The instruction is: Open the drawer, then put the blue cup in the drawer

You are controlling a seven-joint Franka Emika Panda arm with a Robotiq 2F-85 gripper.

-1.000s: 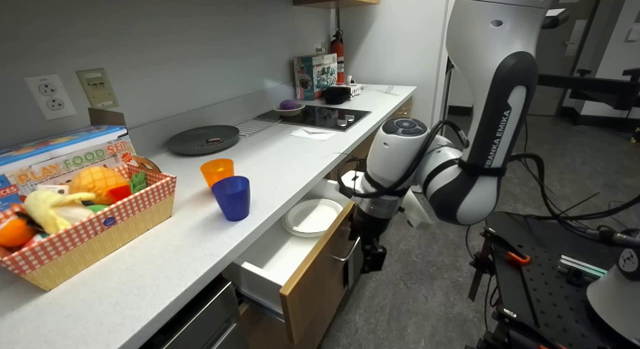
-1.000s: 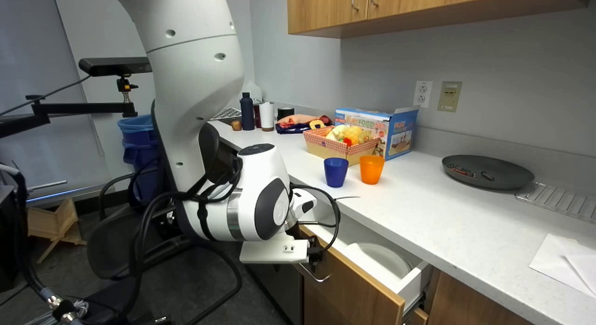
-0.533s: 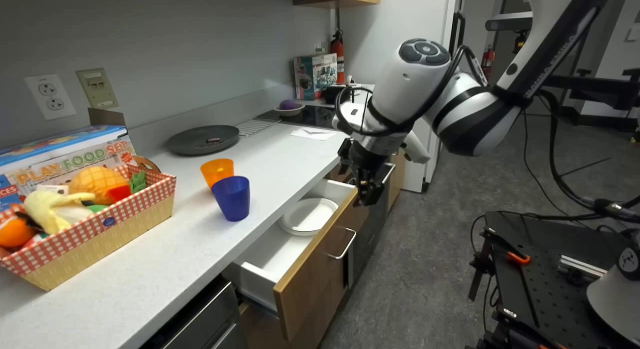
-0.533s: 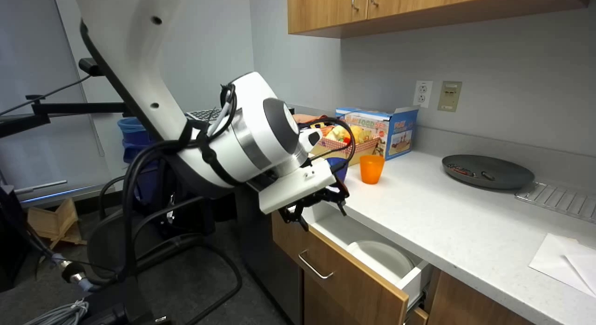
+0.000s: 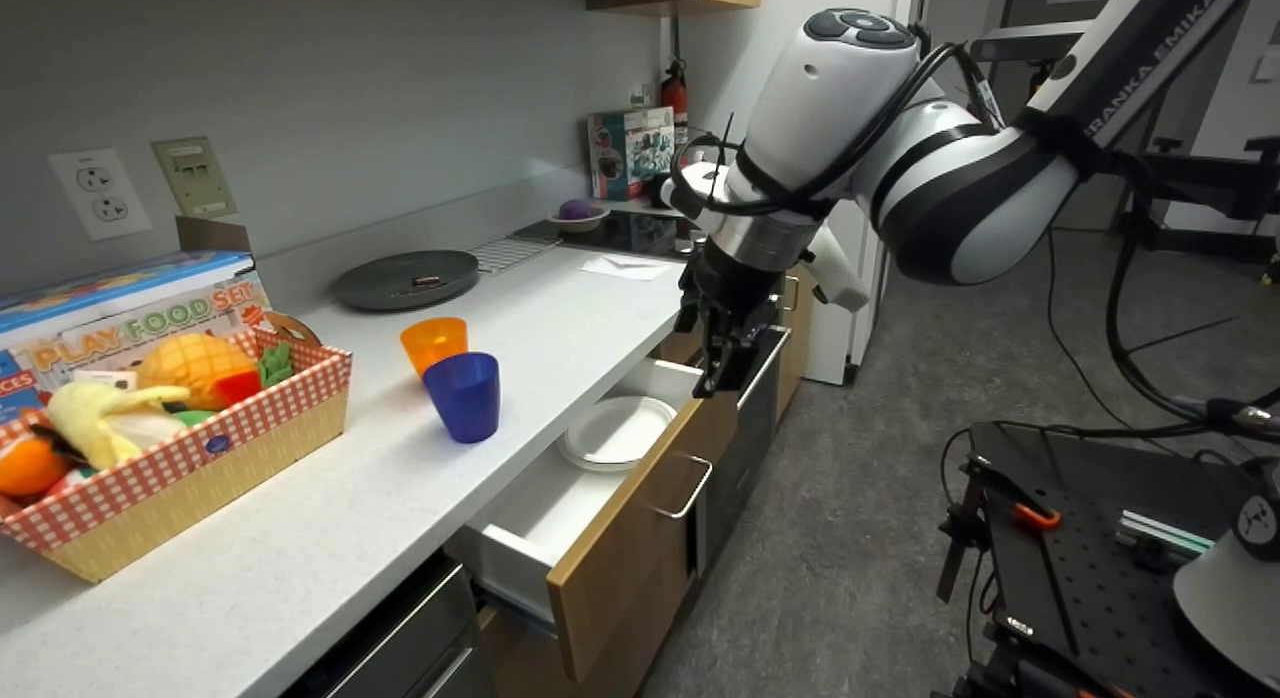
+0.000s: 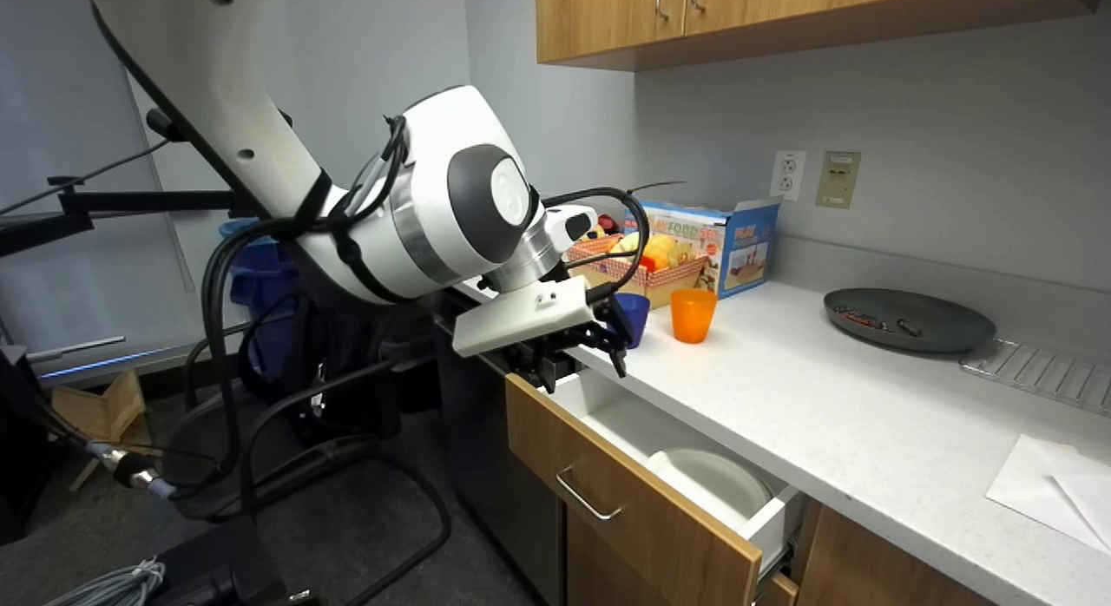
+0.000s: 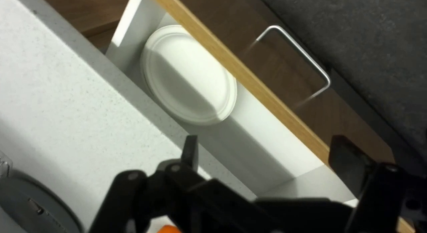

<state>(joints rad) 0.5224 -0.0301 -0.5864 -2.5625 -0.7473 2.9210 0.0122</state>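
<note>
End effector [image 7: 267,153] higher than before, fingers spread wide. Wood-fronted drawer [image 5: 622,553] pulled out. In exterior view, blue plastic cup [image 5: 463,400] on surface [image 5: 360,503] at end effector's nine o'clock.

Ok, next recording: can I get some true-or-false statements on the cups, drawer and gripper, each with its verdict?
1. The blue cup stands on the counter, near the orange cup. True.
2. The drawer is open. True.
3. The drawer contains nothing. False: a white plate lies in it.
4. The orange cup lies on its side. False: it stands upright.
5. The gripper is open, off the drawer's handle. True.
6. The gripper holds the blue cup. False: it holds nothing.
</note>
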